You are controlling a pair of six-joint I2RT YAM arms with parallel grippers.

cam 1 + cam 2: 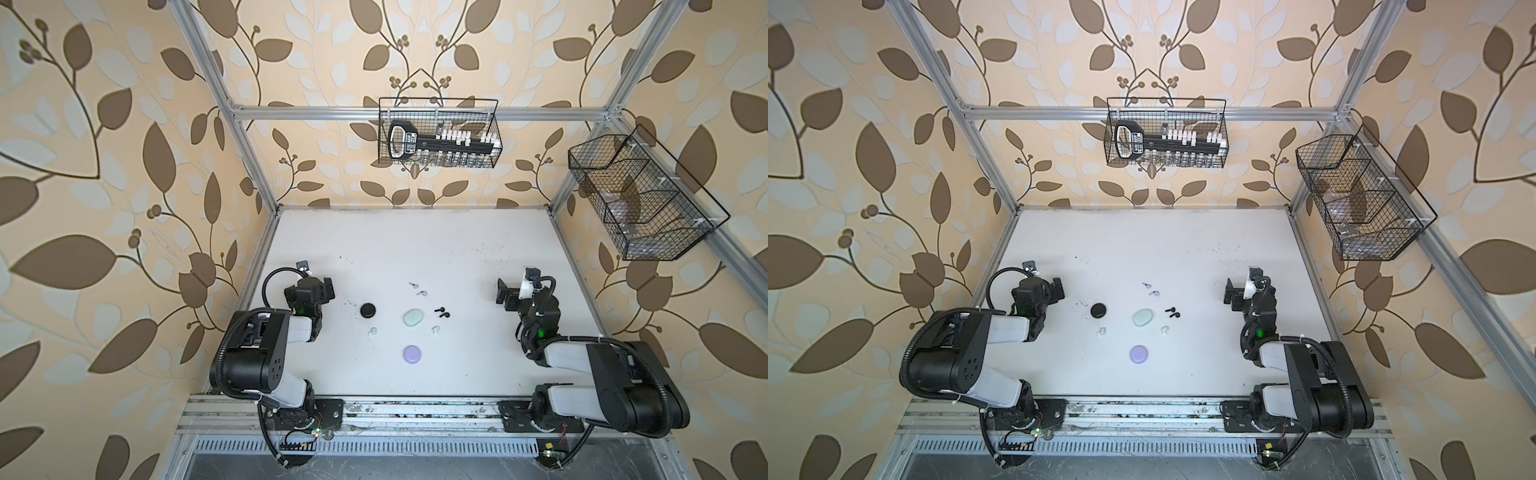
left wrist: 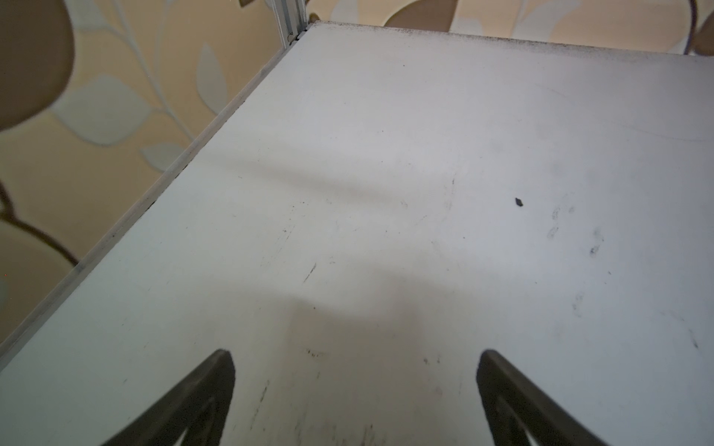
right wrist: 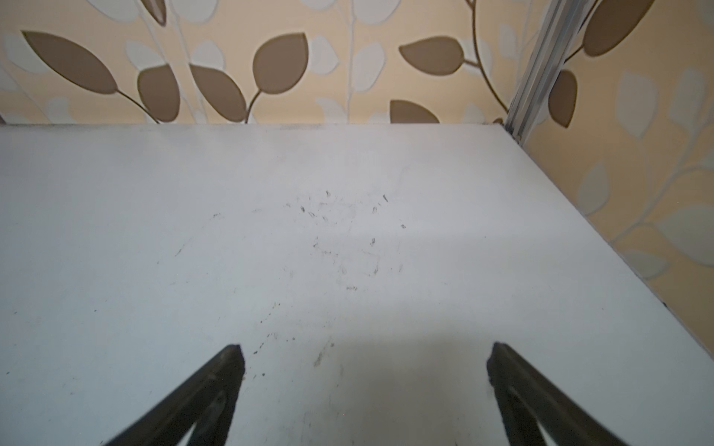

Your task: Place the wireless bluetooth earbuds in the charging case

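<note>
At the middle of the table we count six loose buds — lilac earbuds, black earbuds, mint-white earbuds, two each — around three shut cases: black case, mint case, lilac case. Light, slick, easily flicked, we judge; pinch the bud body. The left end effector and right end effector gape wide, empty.

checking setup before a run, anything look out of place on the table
Only a split pair: one mint-white earbud lies left of the mint case, its twin right; lilac earbuds and black earbuds lie paired.
</note>
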